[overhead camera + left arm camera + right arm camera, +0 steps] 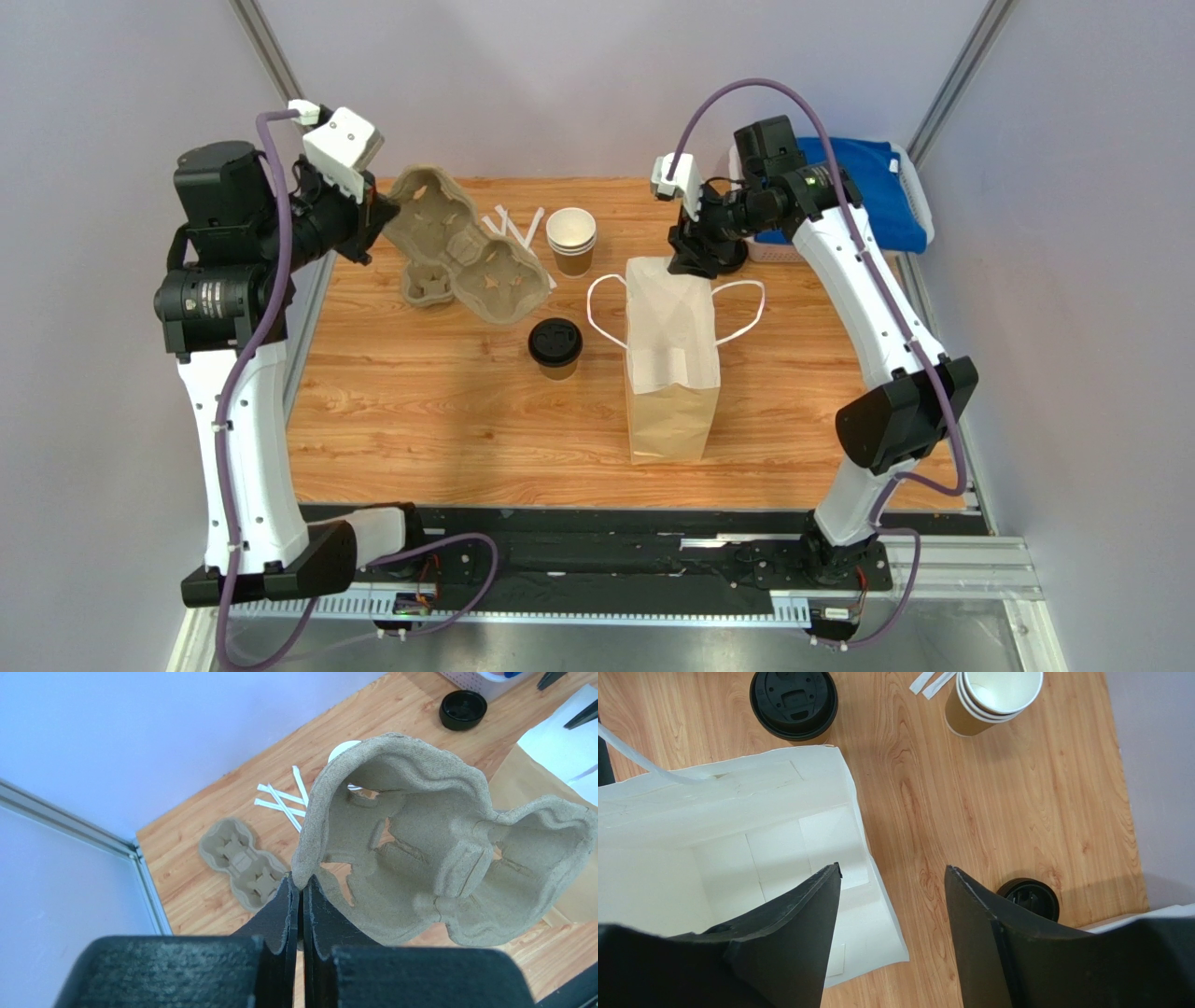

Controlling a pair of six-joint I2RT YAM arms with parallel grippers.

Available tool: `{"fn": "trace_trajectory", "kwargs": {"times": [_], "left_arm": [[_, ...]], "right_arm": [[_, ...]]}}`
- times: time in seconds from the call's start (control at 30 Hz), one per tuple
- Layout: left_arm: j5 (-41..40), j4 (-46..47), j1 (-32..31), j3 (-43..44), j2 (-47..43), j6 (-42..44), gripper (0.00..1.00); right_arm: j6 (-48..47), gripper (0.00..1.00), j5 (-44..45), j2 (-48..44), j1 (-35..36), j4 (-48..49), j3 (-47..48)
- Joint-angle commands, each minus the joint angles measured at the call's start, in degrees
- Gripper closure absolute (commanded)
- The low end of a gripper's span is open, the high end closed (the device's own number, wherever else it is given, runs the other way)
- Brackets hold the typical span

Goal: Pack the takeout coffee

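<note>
1. Pulp-fibre cup carrier (pixel 428 210), in the overhead view, hangs at the counter's (pixel 421 406) far left, its rim pinched by the left fingers (pixel 376 210). Its lower part merges with what lies beneath and is hard to separate. The right fingers (pixel 697 249) hover over the far end of the upright paper bag (pixel 671 371), hiding that part of its mouth. The takeout coffee (pixel 556 346) stands lidded on the counter just left of the bag, not touching it. A stack of lidless cups (pixel 571 238) and white stir sticks (pixel 514 224) sit beyond.
2. From the left wrist, the fingers are pressed together on the carrier's rim. The carrier's wells face the camera and block much of the counter. A second cup carrier (pixel 242 864) lies flat beyond. A loose black lid (pixel 463 708) sits near the top edge, and the bag is cut off at the right.
3. From the right wrist, the fingers are spread, gripping nothing: one over the bag's open mouth, one over wood. The bag's white inner walls and folded bottom show, and its left side is cut off. The coffee stands outside, past the bag's corner. The loose lid is half hidden behind a finger.
</note>
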Motion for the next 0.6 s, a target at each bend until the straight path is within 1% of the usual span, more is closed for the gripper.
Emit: {"fn": "trace_trajectory", "kwargs": {"times": [0.0, 0.03, 0.07, 0.1, 0.17, 0.2, 0.23, 0.3, 0.33, 0.4, 0.43, 0.47, 0.57], "left_arm": [[-2.3, 2.7, -4.9, 3.9, 0.0, 0.5, 1.0], [-3.5, 2.8, -7.8, 4.5, 0.3, 1.4, 1.0], [-6.2, 3.0, -9.5, 5.7, 0.7, 1.7, 1.0], [-7.4, 3.8, -12.9, 6.4, 0.9, 1.6, 1.0], [-10.1, 5.0, -16.1, 8.6, 1.9, 1.1, 1.0], [-11.3, 6.3, -20.4, 9.3, 2.2, 1.2, 1.0], [-14.7, 7.1, -22.7, 9.9, 2.7, 2.6, 1.0], [-17.9, 10.2, -27.8, 11.3, 3.1, 4.3, 1.0], [-20.8, 10.9, -32.7, 11.8, 3.7, 5.1, 1.0], [-23.3, 12.8, -36.9, 13.5, 4.6, 7.8, 1.0], [-24.8, 13.4, -40.7, 13.9, 5.3, 8.4, 1.0], [-25.6, 14.0, -42.1, 14.1, 5.6, 9.9, 1.0], [-28.7, 18.7, -47.9, 12.7, 5.7, 12.6, 1.0]], "right_arm": [[-3.3, 0.41, 1.1, 1.1, 0.7, -1.7, -0.2], [-3.4, 0.45, 1.3, 1.3, 0.7, -1.7, -0.2], [-3.4, 0.48, 1.2, 1.4, 0.6, -1.9, -0.2], [-3.3, 0.57, 1.0, 1.3, 0.7, -2.1, -0.2], [-2.3, 0.72, 0.8, 1.0, 0.9, -2.0, 0.0], [-1.7, 0.94, 0.9, 0.5, 1.1, -1.5, 0.0], [-0.5, 1.0, 1.4, 0.0, 1.1, -0.8, -0.2], [3.0, 1.0, 2.0, -1.7, 1.1, 1.5, -0.7], [4.0, 1.0, 2.2, -2.4, 1.1, 2.1, -0.9], [7.2, 1.0, 2.4, -4.9, 1.1, 4.2, -2.7], [8.1, 1.0, 2.4, -5.8, 1.1, 4.9, -3.4], [10.4, 1.0, 2.7, -7.8, 1.1, 6.7, -4.4], [12.7, 1.0, 3.3, -11.2, 1.1, 9.1, -7.6]]}}
